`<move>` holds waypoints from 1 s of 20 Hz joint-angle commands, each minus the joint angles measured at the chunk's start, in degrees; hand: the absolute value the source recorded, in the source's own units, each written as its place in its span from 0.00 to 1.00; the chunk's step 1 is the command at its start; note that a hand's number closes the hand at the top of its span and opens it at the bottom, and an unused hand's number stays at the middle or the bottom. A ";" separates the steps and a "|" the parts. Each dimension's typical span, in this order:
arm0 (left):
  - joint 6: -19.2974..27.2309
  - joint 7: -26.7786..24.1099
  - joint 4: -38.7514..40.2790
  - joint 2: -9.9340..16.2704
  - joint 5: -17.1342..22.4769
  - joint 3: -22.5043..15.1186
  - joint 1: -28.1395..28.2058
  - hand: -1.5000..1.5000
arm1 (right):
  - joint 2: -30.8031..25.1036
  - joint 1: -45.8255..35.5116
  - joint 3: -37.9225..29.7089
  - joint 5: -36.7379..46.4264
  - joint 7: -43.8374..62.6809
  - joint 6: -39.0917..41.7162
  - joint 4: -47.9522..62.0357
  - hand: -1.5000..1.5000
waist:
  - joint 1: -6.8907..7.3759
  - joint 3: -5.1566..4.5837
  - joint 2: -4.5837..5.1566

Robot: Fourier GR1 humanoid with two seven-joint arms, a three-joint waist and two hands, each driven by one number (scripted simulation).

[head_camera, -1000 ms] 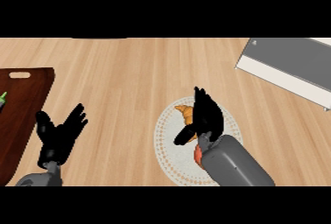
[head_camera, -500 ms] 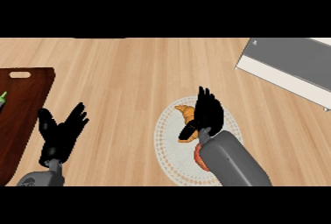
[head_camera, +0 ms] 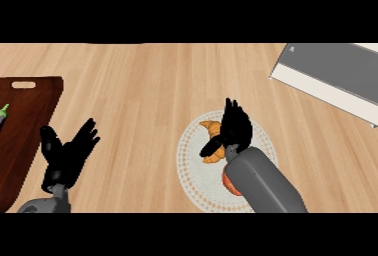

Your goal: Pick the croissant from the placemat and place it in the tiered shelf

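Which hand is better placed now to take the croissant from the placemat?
The right hand: it is directly over the croissant on the placemat. The left hand rests open far away, beside the dark board.

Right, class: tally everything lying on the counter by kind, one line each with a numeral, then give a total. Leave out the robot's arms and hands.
Placemat: 1
Croissant: 1
Red item, partly hidden: 1
Dark wooden board: 1
Green item at left edge: 1
Grey tiered shelf: 1
Total: 6

— Premises type?
— Kitchen. Light wood-grain surface (head_camera: 148,80), dark wooden cutting board (head_camera: 26,125) at its left edge, round pale placemat (head_camera: 193,170) bearing a croissant (head_camera: 212,131).
— Other indicators?
— Grey and white tiered shelf (head_camera: 332,75) at upper right.
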 commanded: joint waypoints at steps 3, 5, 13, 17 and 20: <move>-0.79 0.97 1.57 -0.32 -0.18 0.35 -1.98 0.50 | 0.04 -0.60 -0.77 -3.06 -8.22 3.59 6.88 1.00 | -0.13 -0.03 0.13; 0.50 -1.53 2.10 -1.65 -1.41 -0.56 -1.16 0.50 | -1.62 -2.09 3.03 -3.33 -10.76 13.87 10.12 1.00 | 0.75 -0.06 0.58; -1.99 -0.26 2.66 -0.36 -0.14 1.51 -1.35 0.50 | -0.02 -2.19 6.50 -7.90 -14.11 0.66 7.67 1.00 | 0.08 -0.03 0.11; -0.18 -1.21 1.34 -1.56 -1.32 1.40 -0.35 0.50 | -2.74 -4.66 -0.69 -9.46 -16.90 1.63 6.60 1.00 | -0.24 -0.04 0.06; -0.56 -1.22 1.54 -1.74 -1.04 1.29 -0.05 0.50 | -9.34 -4.87 -6.36 -13.29 -16.91 4.08 5.76 1.00 | -0.35 -0.02 0.12</move>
